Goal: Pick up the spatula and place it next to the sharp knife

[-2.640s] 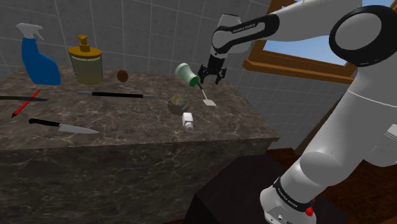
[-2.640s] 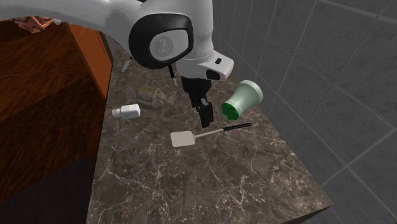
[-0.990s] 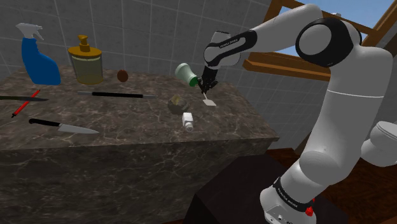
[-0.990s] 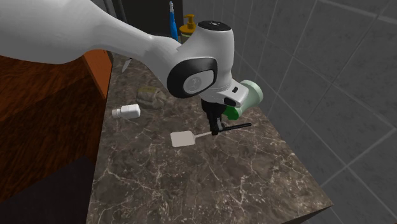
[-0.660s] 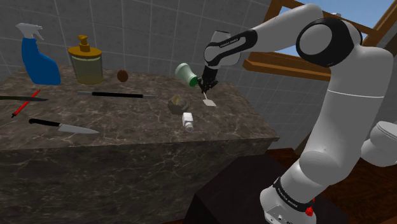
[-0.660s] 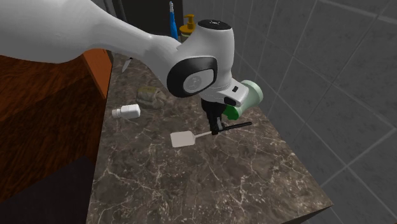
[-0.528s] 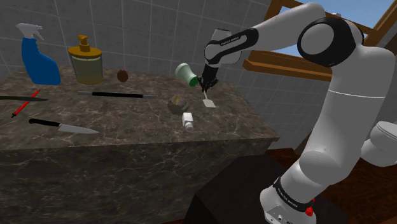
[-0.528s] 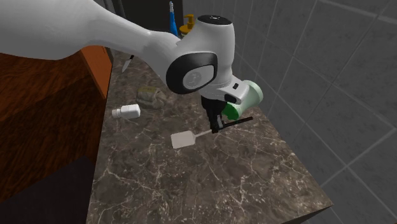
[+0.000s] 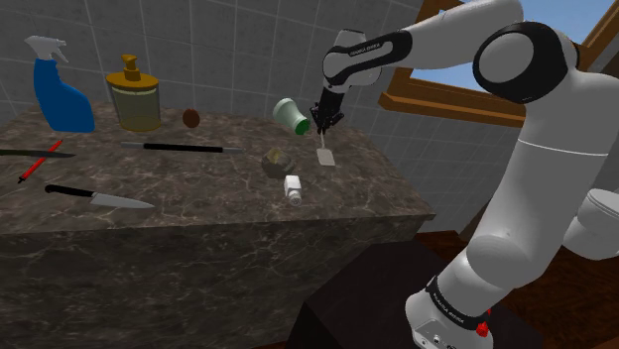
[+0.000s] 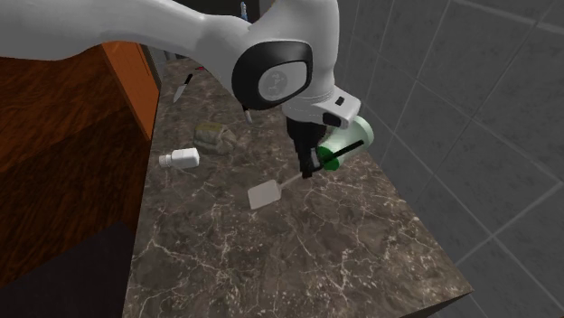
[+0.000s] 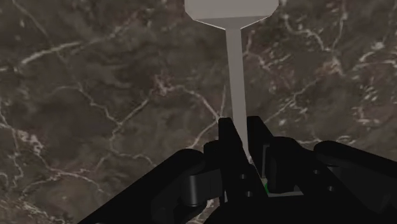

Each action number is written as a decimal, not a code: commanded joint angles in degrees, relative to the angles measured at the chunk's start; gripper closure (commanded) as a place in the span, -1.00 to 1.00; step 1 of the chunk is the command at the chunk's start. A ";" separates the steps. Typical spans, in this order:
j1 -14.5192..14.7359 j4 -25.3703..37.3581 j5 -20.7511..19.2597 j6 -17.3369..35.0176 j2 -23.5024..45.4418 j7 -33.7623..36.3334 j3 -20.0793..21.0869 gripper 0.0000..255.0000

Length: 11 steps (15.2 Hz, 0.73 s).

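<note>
Shoulder view, from its left: the sharp knife (image 9: 97, 196) lies near the front of the marble counter (image 9: 218, 193), well apart from the small white bottle (image 9: 294, 186). Further right, the spatula (image 9: 325, 156) hangs blade-down, low over the stone, from the gripper (image 9: 320, 129), whose black fingers are pinched tight on its thin handle. I'd want more height first so the dangling blade clears the bottle, then a slow, level sweep leftward, since so narrow a hold might let it swing.
</note>
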 commanded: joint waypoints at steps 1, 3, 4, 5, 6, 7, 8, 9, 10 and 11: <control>0.06 0.64 -0.03 -1.33 -0.66 0.07 0.01 1.00; 0.06 1.50 -0.04 -2.70 -1.18 0.06 0.01 1.00; 0.06 1.94 -0.04 -3.39 -1.43 0.05 0.01 1.00; 0.07 2.36 -0.05 -4.02 -1.64 0.04 0.01 1.00; 0.87 1.63 -0.27 -3.84 -2.16 1.34 0.41 1.00; 1.67 0.98 -0.49 -3.69 -2.64 2.64 0.83 1.00; 2.47 0.40 -0.70 -3.56 -3.06 3.95 1.25 1.00; 3.27 -0.11 -0.91 -3.45 -3.44 5.27 1.69 1.00; 4.05 -0.55 -1.12 -3.37 -3.76 6.59 2.14 1.00; 4.86 -0.92 -1.31 -3.31 -4.04 7.92 2.58 1.00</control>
